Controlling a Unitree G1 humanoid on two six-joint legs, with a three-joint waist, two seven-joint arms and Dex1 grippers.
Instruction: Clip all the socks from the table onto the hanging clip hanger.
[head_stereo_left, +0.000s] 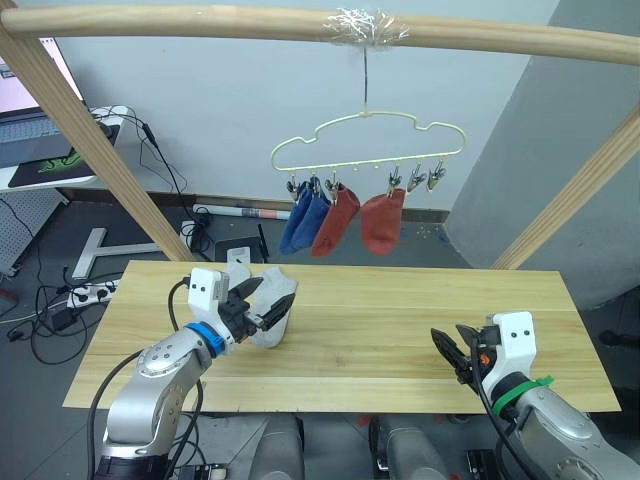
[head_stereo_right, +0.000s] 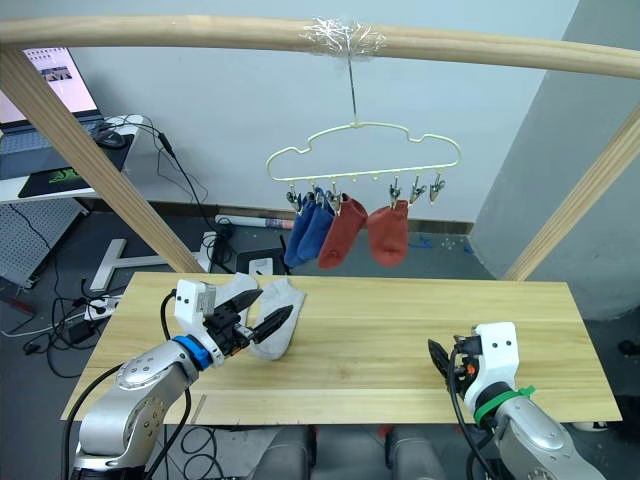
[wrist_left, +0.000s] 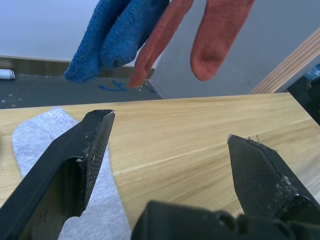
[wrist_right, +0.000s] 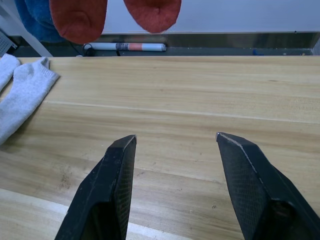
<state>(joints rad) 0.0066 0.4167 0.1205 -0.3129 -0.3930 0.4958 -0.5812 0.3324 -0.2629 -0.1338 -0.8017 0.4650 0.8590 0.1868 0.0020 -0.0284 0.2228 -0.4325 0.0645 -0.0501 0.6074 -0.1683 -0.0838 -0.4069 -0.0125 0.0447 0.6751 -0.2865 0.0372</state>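
Left gripper (head_stereo_left: 262, 305), centre-left: jaws wide over light grey knit socks (head_stereo_left: 274, 310). Right gripper (head_stereo_left: 452, 352), lower right: jaws part open above yellowish plank table (head_stereo_left: 400, 320).

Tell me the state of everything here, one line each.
Blue socks: both clipped, hanging.
Red socks: both clipped, hanging.
Grey socks: lying on the table, unclipped.
Hanger: hooked on the pole, two clips free.
Left tool: open, over a grey sock.
Right tool: part open, holding nothing.
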